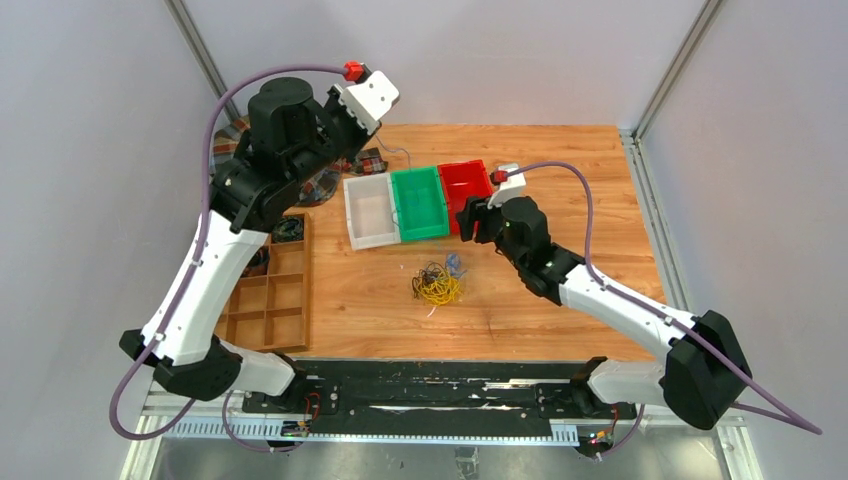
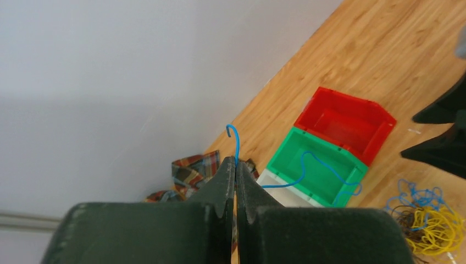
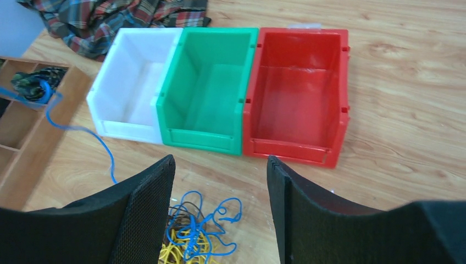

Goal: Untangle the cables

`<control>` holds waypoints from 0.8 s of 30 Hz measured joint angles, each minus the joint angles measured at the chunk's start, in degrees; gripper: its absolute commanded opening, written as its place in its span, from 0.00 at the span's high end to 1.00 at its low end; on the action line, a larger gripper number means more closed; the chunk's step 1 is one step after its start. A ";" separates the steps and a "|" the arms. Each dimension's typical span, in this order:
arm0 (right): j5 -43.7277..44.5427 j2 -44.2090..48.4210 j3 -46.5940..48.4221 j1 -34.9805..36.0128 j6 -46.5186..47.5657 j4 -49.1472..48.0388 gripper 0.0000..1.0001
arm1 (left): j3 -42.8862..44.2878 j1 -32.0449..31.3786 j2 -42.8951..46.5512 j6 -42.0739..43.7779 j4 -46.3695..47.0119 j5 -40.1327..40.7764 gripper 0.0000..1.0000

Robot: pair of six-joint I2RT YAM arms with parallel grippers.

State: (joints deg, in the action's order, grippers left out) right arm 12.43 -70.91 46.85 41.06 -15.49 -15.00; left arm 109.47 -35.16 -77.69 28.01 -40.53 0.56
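A wooden table [image 1: 560, 180] sits between plain white walls. Nearest the arm bases, the cables [image 1: 437, 283] lie heaped on the wood in yellow, dark and blue loops. Just beyond them the right gripper [image 3: 220, 165] hangs with its jaws wide apart, holding nothing. At the left, a wooden divider tray [image 1: 288, 328] has a dark coiled bundle [image 3: 32, 83] in a far compartment. Farther back, the white bin [image 3: 132, 93], green bin [image 3: 211, 88] and red bin [image 3: 299, 88] touch in a row, their plain floors showing. Past them lies a plaid cloth [image 3: 110, 16]. The raised left gripper [image 2: 236, 163] is clamped on a blue strand [image 2: 308, 157] that runs down toward the heap.

Pale walls [image 1: 450, 50] with grey corner posts [image 1: 199, 50] enclose a wooden table [image 1: 560, 320].
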 measured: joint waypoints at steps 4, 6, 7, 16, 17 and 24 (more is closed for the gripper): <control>-0.33 0.26 -1.01 -2.10 -0.81 0.79 0.38 | -1.62 3.65 -0.50 0.11 1.81 -0.04 0.99; -0.42 0.26 -1.55 -2.64 -1.33 0.85 0.38 | -3.04 4.90 -0.48 0.11 3.30 -0.20 0.99; -0.42 0.26 -1.84 -2.86 -1.51 0.96 0.38 | -3.87 5.22 -0.46 0.09 4.04 -0.35 0.99; -0.48 0.26 -3.39 -3.19 -2.84 1.53 0.38 | -14.29 10.32 -1.01 -0.15 9.42 -2.84 1.00; -0.50 0.26 -3.48 -3.19 -2.89 1.60 0.38 | -14.99 11.17 -1.31 -0.15 10.05 -3.06 1.00; -0.68 0.61 -4.17 -3.19 -3.04 1.62 0.38 | -18.14 14.47 -3.06 -1.09 12.63 -4.90 1.00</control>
State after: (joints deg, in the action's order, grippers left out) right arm 11.75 -70.30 42.68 37.87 -18.52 -13.39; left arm 91.33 -20.69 -80.75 26.92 -27.90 -4.34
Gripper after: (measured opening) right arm 0.622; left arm 0.011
